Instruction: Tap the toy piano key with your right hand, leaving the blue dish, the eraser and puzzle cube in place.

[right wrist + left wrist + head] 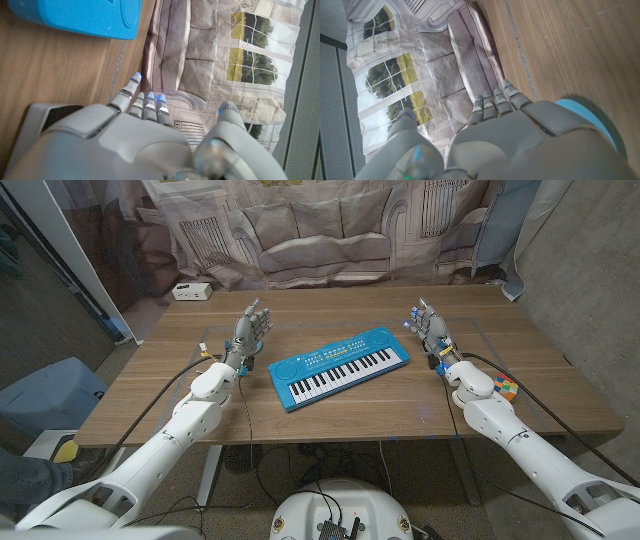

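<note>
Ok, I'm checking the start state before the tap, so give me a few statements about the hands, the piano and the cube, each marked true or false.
1. The right hand is pressing a key on the toy piano. False: it stands on the table beside the piano's right end, apart from it.
2. The piano lies between the two hands. True.
3. The left hand holds the puzzle cube. False: it holds nothing, and the cube sits by the right forearm.
4. A blue dish edge shows next to the left hand in the left wrist view. True.
5. A white box sits at the table's far left corner. True.
</note>
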